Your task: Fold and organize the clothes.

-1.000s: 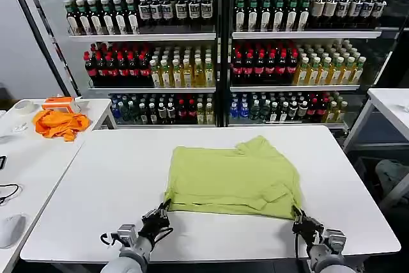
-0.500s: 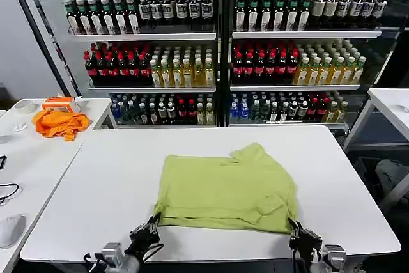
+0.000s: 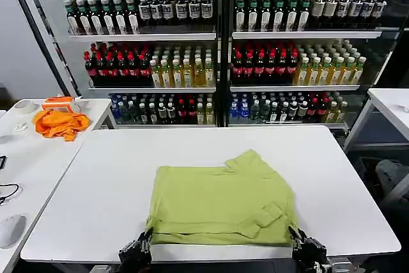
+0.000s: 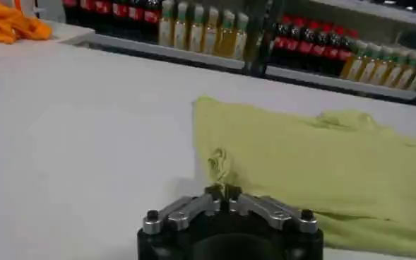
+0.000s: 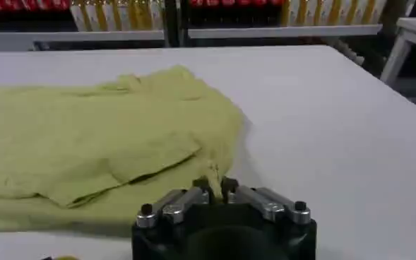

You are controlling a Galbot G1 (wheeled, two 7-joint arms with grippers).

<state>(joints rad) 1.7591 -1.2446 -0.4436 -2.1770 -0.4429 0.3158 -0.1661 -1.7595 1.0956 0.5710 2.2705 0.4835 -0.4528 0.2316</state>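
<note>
The clothes are one light yellow-green T-shirt [image 3: 223,202], folded into a rough rectangle on the white table [image 3: 108,177], with a sleeve bunched at its far right. At the shirt's near-left corner my left gripper [image 3: 142,242] is shut on a pinch of the fabric, which shows between the fingertips in the left wrist view [image 4: 224,189]. My right gripper [image 3: 299,242] is shut on the near-right corner, the cloth [image 5: 87,148] pinched between its fingertips [image 5: 215,185]. Both corners lie close to the table's near edge.
A bright orange cloth [image 3: 59,123] and an orange box [image 3: 59,102] sit on the side table at the left, with a white mouse [image 3: 9,229] nearer me. Shelves of bottles [image 3: 217,49] stand behind the table. Another table's corner [image 3: 393,103] is at the right.
Both grippers have pulled back toward the table's near edge, dragging the shirt with them. The shirt now lies closer to me and a little more to the left.
</note>
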